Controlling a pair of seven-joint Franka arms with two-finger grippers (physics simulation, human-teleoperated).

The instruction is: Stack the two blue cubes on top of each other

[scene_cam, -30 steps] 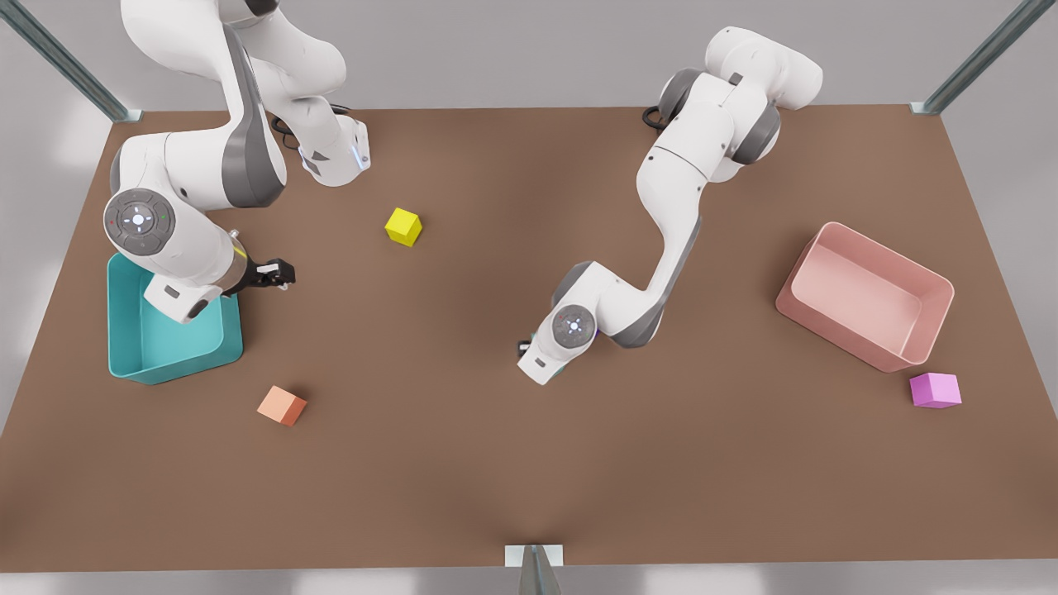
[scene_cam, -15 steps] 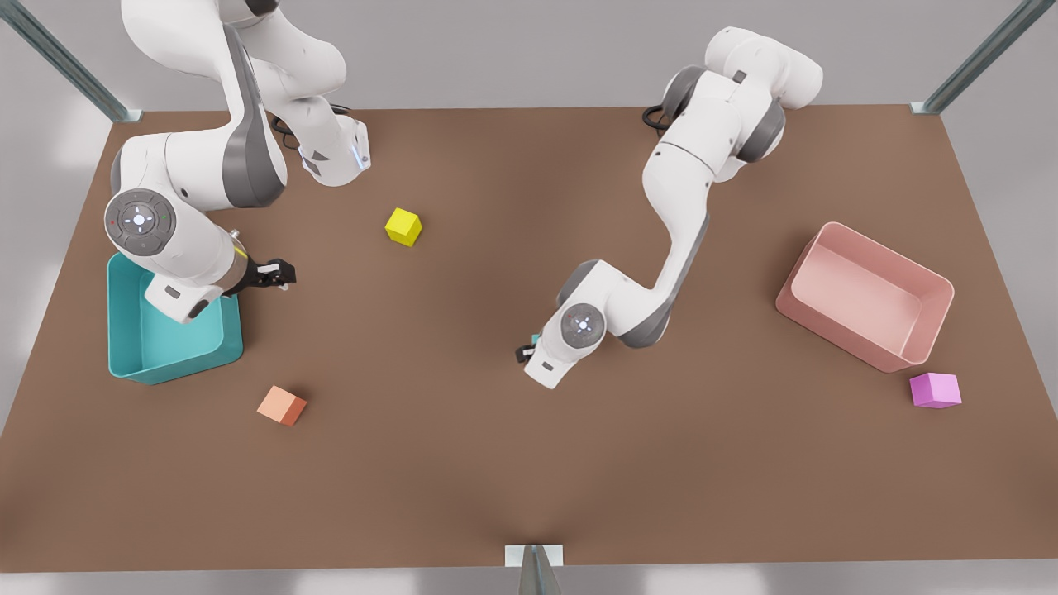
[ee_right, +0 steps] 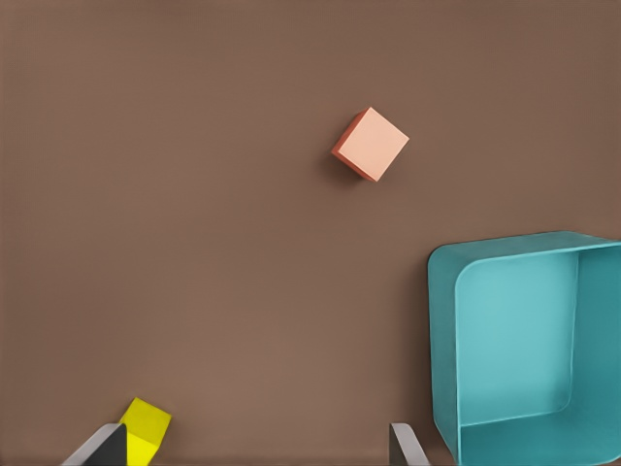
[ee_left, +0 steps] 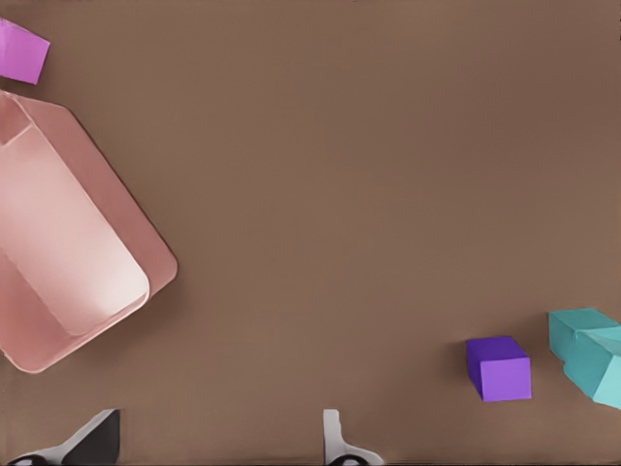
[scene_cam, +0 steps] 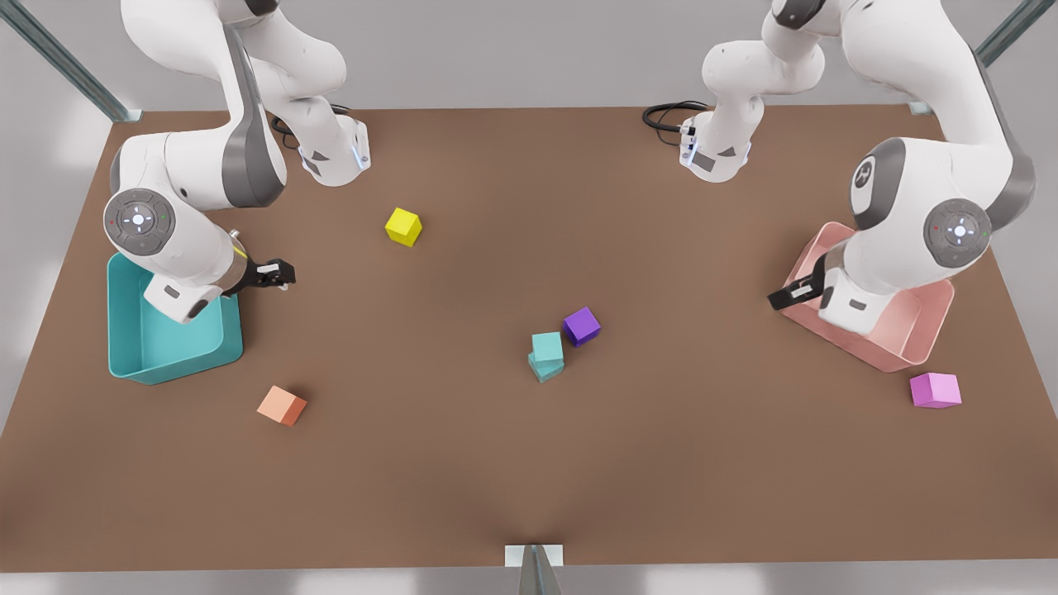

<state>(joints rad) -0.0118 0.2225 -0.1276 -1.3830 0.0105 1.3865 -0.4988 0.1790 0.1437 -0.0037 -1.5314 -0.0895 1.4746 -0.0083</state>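
The left gripper hangs above the near rim of the pale pink rectangular bin, at the front view's right, its dark fingers spread wide with nothing between them. The right gripper hangs beside the large teal plastic bin at the front view's left, fingers likewise spread and empty.

Out in the middle of the brown counter, well apart from both grippers, the two small teal-turquoise cubes sit one on the other: the upper teal cube rests on the lower teal cube, turned a little askew so the corners do not line up. A small dark purple cube stands just beside the stack, on its far side.

A bright yellow cube sits toward the back near the right gripper, a salmon-orange cube lies in front of the teal bin, and a light magenta cube lies near the pink bin's front corner.
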